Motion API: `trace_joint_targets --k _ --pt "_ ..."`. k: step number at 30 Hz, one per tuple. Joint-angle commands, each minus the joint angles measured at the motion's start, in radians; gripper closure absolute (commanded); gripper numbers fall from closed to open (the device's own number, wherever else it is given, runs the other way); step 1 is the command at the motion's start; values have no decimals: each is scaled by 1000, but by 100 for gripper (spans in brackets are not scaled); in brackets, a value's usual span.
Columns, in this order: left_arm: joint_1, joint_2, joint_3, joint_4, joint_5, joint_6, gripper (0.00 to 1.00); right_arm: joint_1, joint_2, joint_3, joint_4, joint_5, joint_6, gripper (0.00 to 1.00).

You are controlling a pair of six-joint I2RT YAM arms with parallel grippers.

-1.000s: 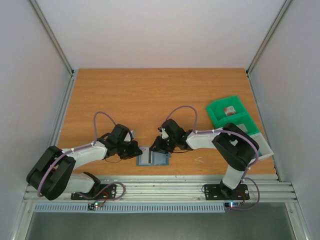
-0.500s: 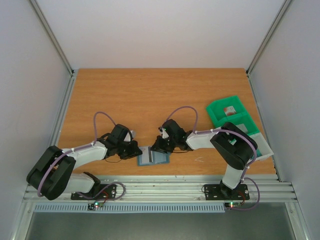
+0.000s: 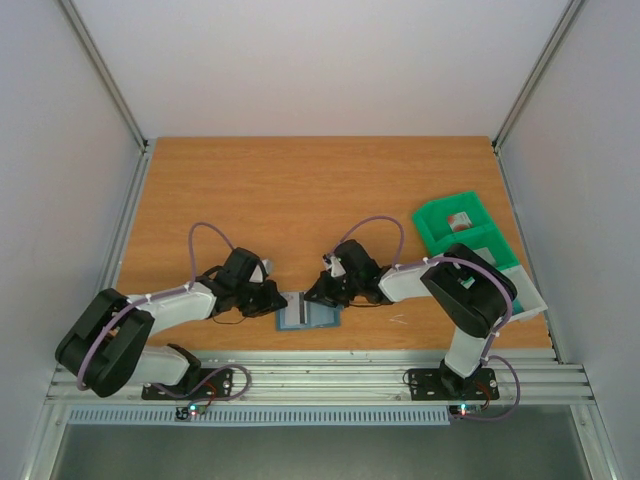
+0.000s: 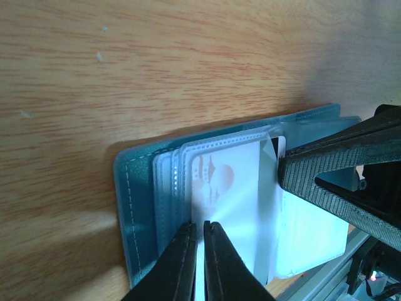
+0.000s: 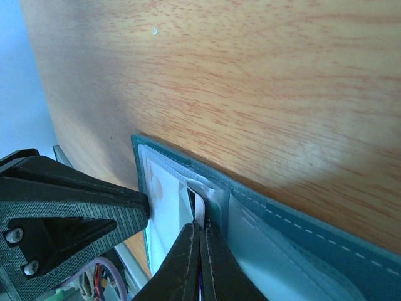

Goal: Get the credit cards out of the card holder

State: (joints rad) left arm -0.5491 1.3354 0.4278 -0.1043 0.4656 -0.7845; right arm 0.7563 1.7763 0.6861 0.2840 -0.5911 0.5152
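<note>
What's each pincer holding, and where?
Right pincer pinches the pale thin credit card by its exposed edge; left pincer holds nothing, its slightly parted tips at a clear sleeve of the blue-grey folding card holder.

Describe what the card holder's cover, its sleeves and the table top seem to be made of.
The card holder cover: matte teal leather or imitation, stitched along its edge. The sleeves: clear glossy plastic; a credit card shows through. The table top: wood or wood-look laminate, with grain.

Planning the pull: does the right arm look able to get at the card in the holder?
Probably yes: the right gripper is shut on the exposed edge of the card, and the left gripper is at the other side of the holder, not gripping it.
</note>
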Motion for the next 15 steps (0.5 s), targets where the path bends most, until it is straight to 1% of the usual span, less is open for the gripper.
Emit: trace_joint_targets --k 1,15 --pt "-5 39 -37 -57 -93 3 91 -19 -9 -35 17 -15 8 99" --pt "-8 36 -36 -47 -92 -18 90 -42 -95 -60 -48 22 -27 99"
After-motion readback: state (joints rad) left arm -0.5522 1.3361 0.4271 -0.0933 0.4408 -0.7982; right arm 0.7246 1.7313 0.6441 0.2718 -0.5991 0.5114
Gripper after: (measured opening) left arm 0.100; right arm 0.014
